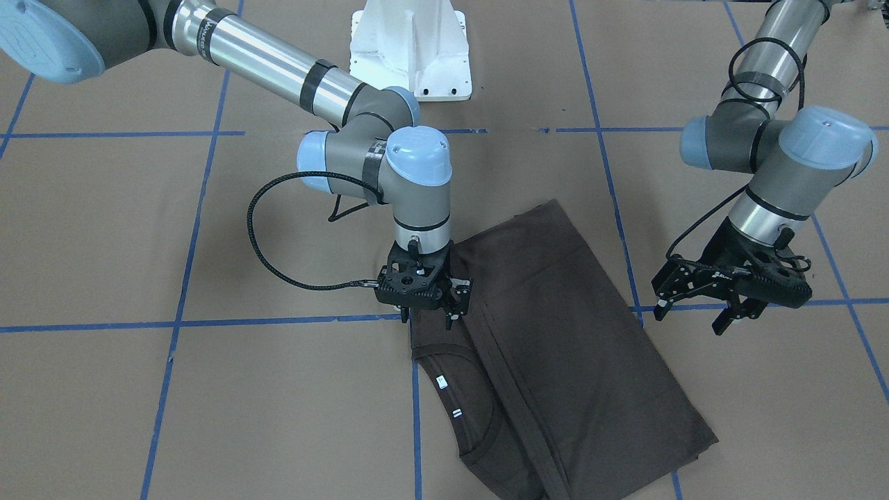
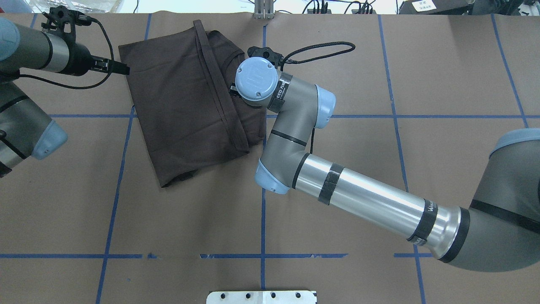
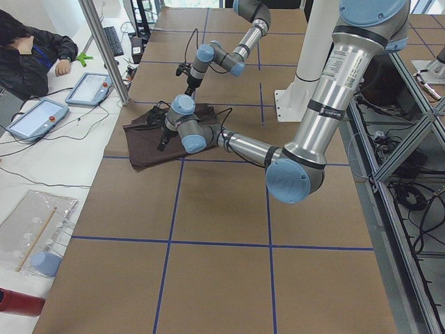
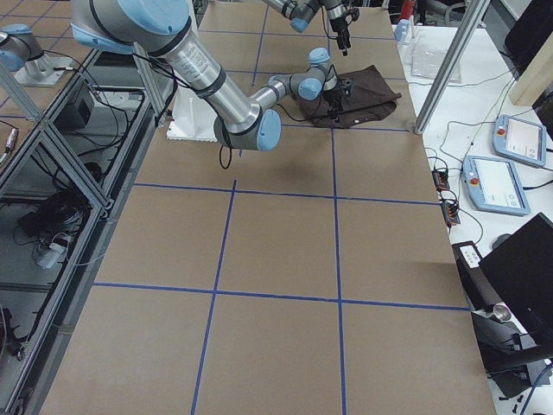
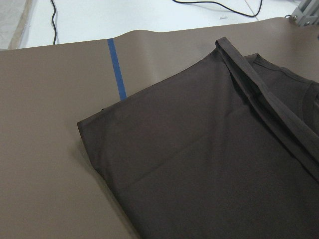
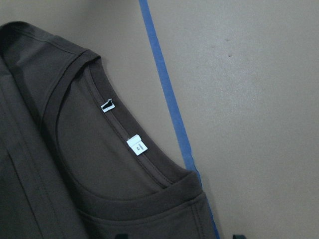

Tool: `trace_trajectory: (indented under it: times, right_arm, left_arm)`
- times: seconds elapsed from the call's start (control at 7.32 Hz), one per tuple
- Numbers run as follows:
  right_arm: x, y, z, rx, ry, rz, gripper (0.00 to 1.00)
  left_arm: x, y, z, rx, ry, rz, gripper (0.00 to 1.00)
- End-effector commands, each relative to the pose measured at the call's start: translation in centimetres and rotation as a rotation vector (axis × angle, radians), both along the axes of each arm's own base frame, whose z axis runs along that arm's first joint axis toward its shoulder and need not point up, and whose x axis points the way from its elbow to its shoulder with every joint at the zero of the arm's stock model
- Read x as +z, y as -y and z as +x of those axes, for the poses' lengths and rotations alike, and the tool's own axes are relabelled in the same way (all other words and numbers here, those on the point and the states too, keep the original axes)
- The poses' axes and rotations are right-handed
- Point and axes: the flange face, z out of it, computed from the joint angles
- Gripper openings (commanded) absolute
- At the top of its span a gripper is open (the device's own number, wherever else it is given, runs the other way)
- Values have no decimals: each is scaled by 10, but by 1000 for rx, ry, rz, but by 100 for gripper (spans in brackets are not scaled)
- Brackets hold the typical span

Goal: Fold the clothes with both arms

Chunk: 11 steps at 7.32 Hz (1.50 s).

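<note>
The clothes are one dark brown T-shirt (image 1: 562, 333), lying folded lengthwise on the brown paper table, with a long fold seam (image 2: 215, 88) running down it. Its ribbed collar and white neck tags (image 6: 135, 146) show at the open end. My right gripper (image 1: 426, 317) hovers just above the shoulder beside the collar, open, with nothing between its fingers. In the overhead view the right wrist (image 2: 255, 82) hides it. My left gripper (image 1: 692, 317) hangs open over bare table just off the shirt's opposite long edge. The left wrist view shows the shirt's folded corner (image 5: 82, 124).
The white pedestal base (image 1: 410, 48) stands behind the shirt. Blue tape lines (image 1: 208, 323) grid the table. The shirt lies close to the table's far edge (image 2: 295, 16). Beyond that edge a seated person (image 3: 28, 56) and tablets (image 3: 87, 87) occupy a white desk, with a metal post (image 3: 104, 49) at the edge.
</note>
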Motion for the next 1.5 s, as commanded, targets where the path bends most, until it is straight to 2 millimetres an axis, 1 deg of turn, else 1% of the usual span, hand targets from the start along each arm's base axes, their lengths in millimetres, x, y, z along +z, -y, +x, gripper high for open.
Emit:
trace_trajectory:
  times: [0.0, 0.14, 0.55, 0.68, 0.96, 1.09, 1.23, 1.37]
  right_arm:
    - [13, 0, -9, -2, -35, 3, 70]
    - [16, -1, -11, -1, -41, 4, 67]
    - [19, -12, -22, -4, -54, 14, 67]
    - [23, -14, -24, -1, -65, 16, 66]
    - [23, -16, -26, -4, -66, 18, 63]
    - [23, -17, -27, -5, -66, 18, 56]
    - [23, -16, -27, -3, -66, 18, 37]
    - [21, -17, -27, -4, -62, 19, 7]
  left_arm:
    - [4, 0, 0, -1, 5, -4, 100]
    - [6, -1, -1, 1, 8, -4, 100]
    - [10, -3, -1, 3, 12, -8, 100]
    - [12, -3, -2, 2, 14, -11, 100]
    - [12, -3, -2, 2, 14, -11, 100]
    - [13, -3, -2, 0, 16, -13, 100]
    - [14, -3, -2, 0, 17, -14, 100]
    - [14, -3, -1, 2, 17, -14, 100]
